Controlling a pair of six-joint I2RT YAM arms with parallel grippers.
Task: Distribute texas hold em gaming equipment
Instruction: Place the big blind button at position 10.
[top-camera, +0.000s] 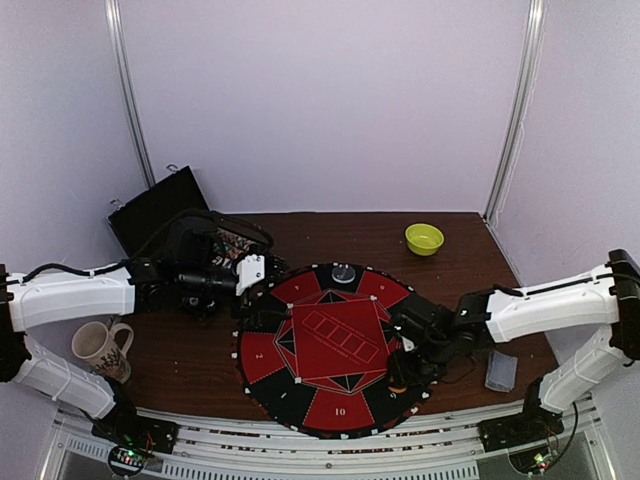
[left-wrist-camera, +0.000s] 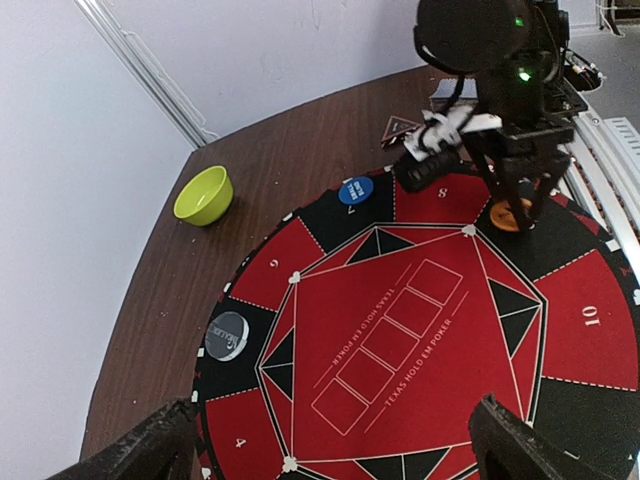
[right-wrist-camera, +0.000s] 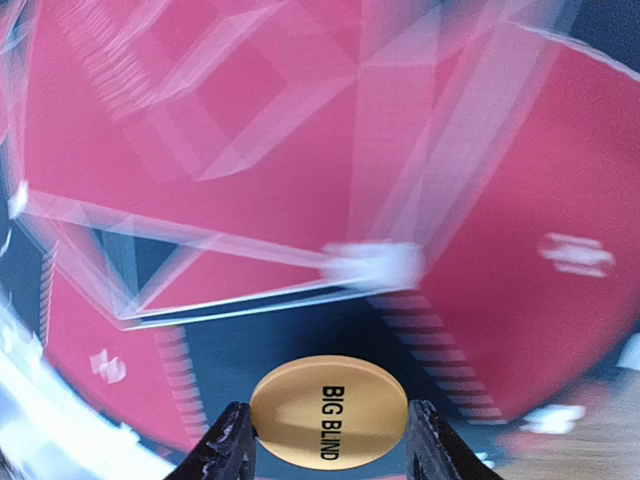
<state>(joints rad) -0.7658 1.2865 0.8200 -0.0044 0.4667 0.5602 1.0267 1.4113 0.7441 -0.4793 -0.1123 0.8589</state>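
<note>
My right gripper is shut on an orange button disc marked BIG BLIND and holds it just above a black wedge at the mat's right rim. The scene behind it is motion-blurred. The left wrist view shows this gripper with the orange disc between its fingertips. My left gripper is open wide and empty over the mat's left side. A blue button disc and a grey disc lie on black wedges of the mat. A grey-blue deck of cards lies on the table, right of the mat.
The round red-and-black mat fills the table's middle. A lime-green bowl stands at the back right. A mug is at the near left, and a black bag at the back left.
</note>
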